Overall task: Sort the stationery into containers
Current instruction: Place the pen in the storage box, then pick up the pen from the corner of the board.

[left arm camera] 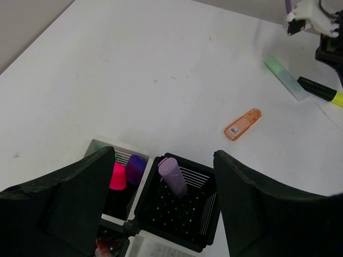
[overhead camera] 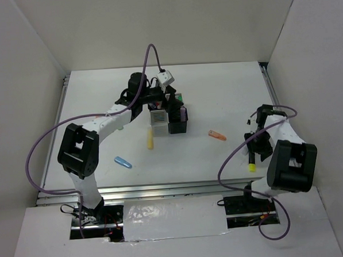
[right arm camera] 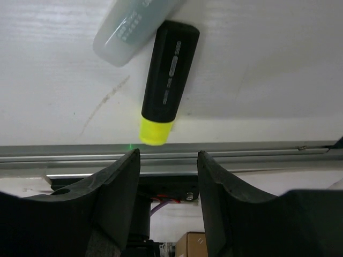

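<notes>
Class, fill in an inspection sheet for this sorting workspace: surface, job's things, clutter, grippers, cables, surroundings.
Surface: white table, faint scuffs.
Job's things: containers hold a purple marker and a pink marker. Loose on the table are a yellow marker, blue marker, orange marker, pale green marker and black highlighter.
Clutter: nothing seen.
Grippers: left gripper open and empty above the containers; right gripper half open, closing and empty, near the black highlighter.
Cables: purple cables loop beside both arms.
Surroundings: white walls; metal rail at the near edge.
</notes>
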Robot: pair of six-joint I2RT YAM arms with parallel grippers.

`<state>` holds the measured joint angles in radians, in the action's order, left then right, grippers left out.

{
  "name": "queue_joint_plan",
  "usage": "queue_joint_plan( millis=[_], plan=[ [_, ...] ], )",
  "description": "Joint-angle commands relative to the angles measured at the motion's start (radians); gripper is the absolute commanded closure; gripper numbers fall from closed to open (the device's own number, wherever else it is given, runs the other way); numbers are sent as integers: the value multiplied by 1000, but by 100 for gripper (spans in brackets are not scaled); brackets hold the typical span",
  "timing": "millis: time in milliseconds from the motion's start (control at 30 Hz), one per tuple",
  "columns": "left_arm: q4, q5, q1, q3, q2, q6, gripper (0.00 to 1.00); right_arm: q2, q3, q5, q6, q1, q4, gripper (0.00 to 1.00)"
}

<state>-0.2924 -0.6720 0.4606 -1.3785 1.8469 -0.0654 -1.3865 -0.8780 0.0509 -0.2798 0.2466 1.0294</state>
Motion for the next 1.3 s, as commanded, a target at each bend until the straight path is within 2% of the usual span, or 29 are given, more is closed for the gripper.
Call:
queue_joint_plan(
  millis=[0, 267, 600, 700, 900, 933, 1000, 1133, 1200, 1267],
  plan=[
    [-56, 12, -14, -30, -54, 18, 14, -84, -53, 13, 11, -6, -63, 47],
    [-37, 54, -51, -34, -63, 24, 14, -224, -88, 17, 60, -7, -153, 50],
    [25, 80, -85, -76, -51, 6, 13, -325, -91, -20, 109, -17, -233, 53],
    [48, 81, -88, -94, -41, -2, 13, -339, -96, -31, 114, -17, -255, 62],
    [65, 77, -88, -113, -40, -16, 14, -329, -118, -78, 99, -15, -235, 95],
    [67, 72, -88, -114, -41, -19, 14, -318, -127, -94, 93, -15, -211, 98],
    [82, 66, -88, -116, -49, -51, 14, -274, -165, -176, 47, -17, -166, 100],
    [116, 42, -65, -76, -109, -277, 14, -177, -257, -324, -44, -17, -8, 100],
    [121, 28, -63, -36, -149, -347, 15, -157, -353, -403, -61, -18, 38, 100],
    [165, -15, -56, 4, -179, -485, 17, -172, -462, -459, -49, -23, 102, 100]
  ],
)
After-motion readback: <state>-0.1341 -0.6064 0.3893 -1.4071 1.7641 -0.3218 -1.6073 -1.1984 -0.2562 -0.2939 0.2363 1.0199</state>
